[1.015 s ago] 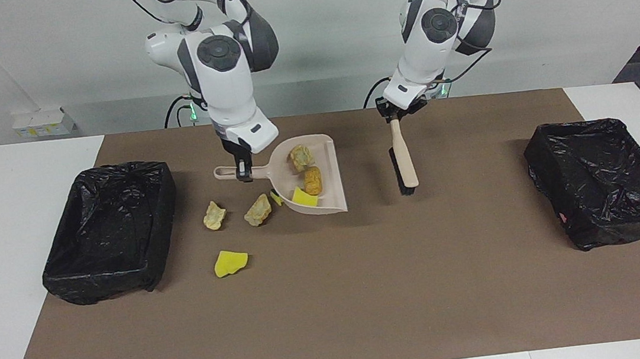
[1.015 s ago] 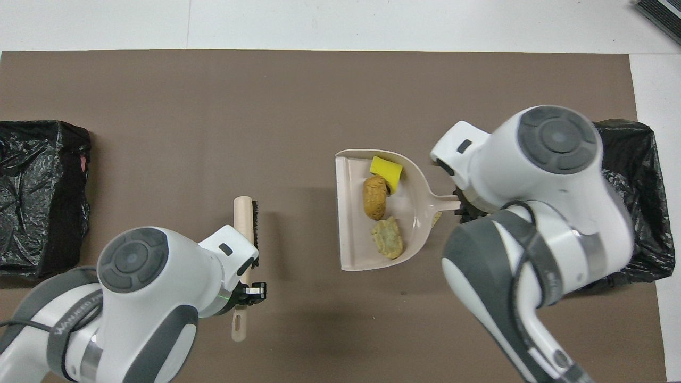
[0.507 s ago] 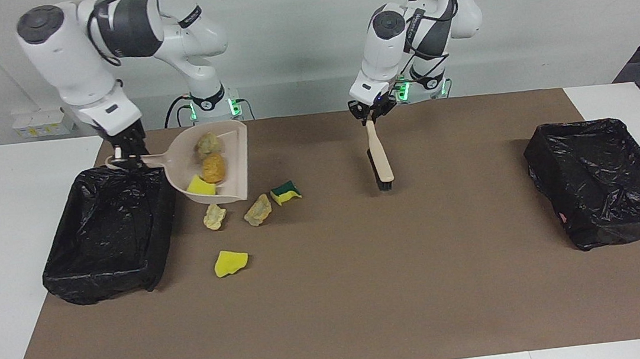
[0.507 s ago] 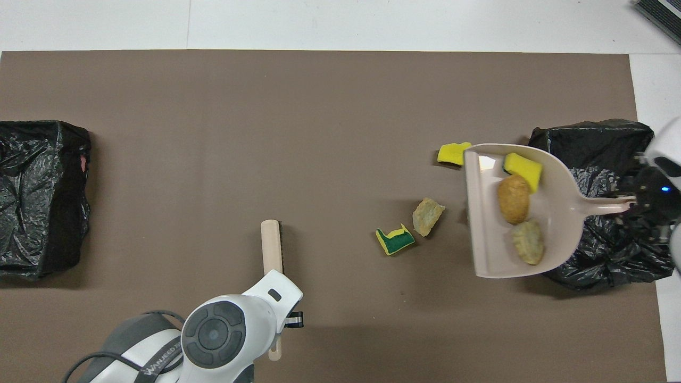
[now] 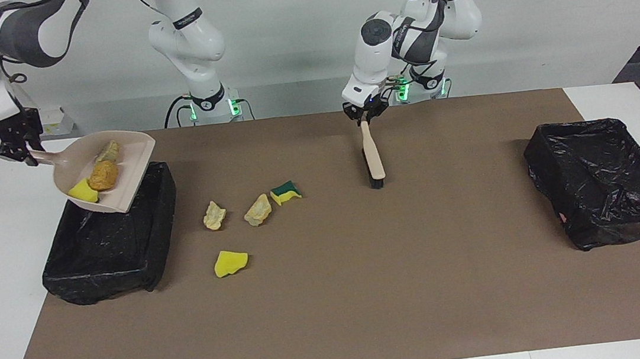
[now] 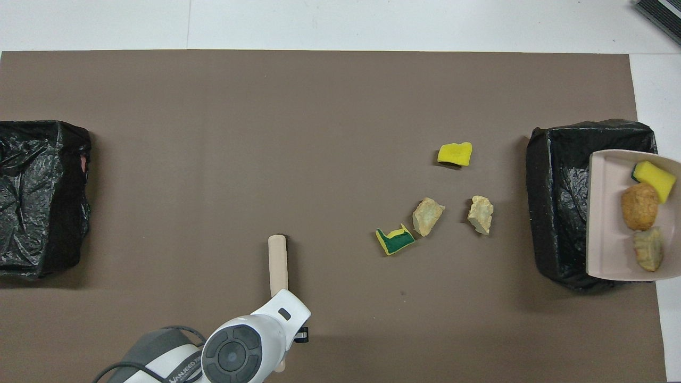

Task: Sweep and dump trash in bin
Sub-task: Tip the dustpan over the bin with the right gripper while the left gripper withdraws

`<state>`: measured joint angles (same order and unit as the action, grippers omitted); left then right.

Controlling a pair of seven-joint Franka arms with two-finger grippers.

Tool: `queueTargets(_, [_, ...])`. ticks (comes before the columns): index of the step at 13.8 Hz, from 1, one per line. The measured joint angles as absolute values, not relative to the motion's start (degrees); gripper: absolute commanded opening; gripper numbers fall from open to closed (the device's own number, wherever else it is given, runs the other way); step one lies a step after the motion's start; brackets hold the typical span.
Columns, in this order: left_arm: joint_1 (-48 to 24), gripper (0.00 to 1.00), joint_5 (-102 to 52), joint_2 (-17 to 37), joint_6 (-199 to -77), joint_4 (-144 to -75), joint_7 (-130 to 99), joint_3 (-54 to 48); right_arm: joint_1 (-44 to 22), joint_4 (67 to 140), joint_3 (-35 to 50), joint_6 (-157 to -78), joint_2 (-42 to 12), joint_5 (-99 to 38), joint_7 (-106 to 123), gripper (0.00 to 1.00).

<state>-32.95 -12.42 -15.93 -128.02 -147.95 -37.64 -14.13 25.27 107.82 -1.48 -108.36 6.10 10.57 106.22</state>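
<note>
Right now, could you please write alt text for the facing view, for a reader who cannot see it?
The right gripper holds a loaded beige dustpan over the black-lined bin at its end of the table. Four scraps lie on the brown mat beside that bin. The left gripper holds a brush level, bristles down.

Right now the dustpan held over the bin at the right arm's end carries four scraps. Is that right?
Not quite: the dustpan over the bin carries three scraps, a yellow sponge, a brown lump and a pale lump. The overhead view shows it.
</note>
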Motion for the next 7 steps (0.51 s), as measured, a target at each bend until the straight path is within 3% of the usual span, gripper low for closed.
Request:
queueTargets(1, [-32.97, 1.0, -12.41, -15.92, -128.69, -148.2, -37.64, -14.12, 25.52, 107.84, -1.47, -109.97, 6.11, 13.31, 105.92, 0.0])
queueTargets(7, [-30.88, 1.0, -12.41, -15.9, -128.85, -147.65, -37.75, -13.24, 24.47, 108.64, -0.42, -113.65, 6.1, 28.28, 96.77, 0.0])
